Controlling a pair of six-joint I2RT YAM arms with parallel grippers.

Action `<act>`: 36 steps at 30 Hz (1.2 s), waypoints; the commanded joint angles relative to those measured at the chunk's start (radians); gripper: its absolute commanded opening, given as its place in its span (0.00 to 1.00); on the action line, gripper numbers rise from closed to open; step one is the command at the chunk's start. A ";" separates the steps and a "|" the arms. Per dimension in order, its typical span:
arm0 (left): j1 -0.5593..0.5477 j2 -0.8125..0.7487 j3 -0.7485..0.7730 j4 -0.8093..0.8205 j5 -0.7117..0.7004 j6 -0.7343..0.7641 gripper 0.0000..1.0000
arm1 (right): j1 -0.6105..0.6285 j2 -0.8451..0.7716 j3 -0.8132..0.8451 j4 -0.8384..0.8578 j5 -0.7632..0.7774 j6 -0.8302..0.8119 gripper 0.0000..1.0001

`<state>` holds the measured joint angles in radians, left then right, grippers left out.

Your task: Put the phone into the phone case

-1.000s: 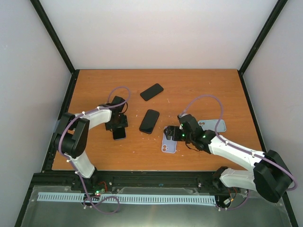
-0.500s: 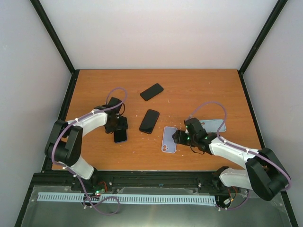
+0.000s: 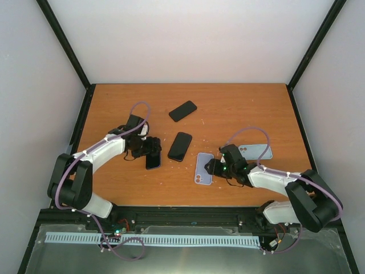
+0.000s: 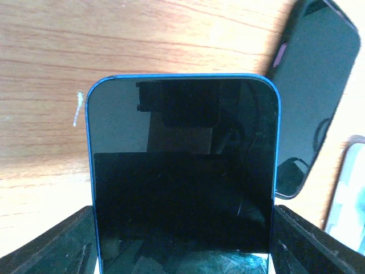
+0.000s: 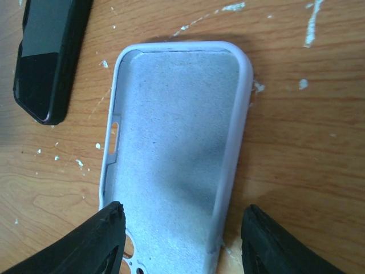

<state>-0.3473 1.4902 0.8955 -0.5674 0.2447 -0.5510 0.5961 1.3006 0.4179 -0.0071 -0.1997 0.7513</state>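
Phone [image 4: 182,171], clamped in the left hand [image 4: 182,254], may jam askew if the case [image 5: 171,137] slides between the parted fingers [image 5: 97,240] of the right hand [image 5: 183,220].

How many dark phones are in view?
3: far phone toward the back, centre phone, and held phone in the left gripper. Others may be hidden.

Blue-rimmed phone [image 4: 182,171], screen dark — lilac phone case [image 5: 171,142] lies flat, hollow side up.
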 commanded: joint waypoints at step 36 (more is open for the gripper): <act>-0.420 0.284 0.261 0.339 0.222 -0.277 0.54 | -0.118 -0.517 -0.072 -0.361 0.291 0.013 0.87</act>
<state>-0.7464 1.7794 1.1084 -0.3088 0.4339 -0.7738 0.4828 0.7967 0.3393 -0.3347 0.0902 0.7567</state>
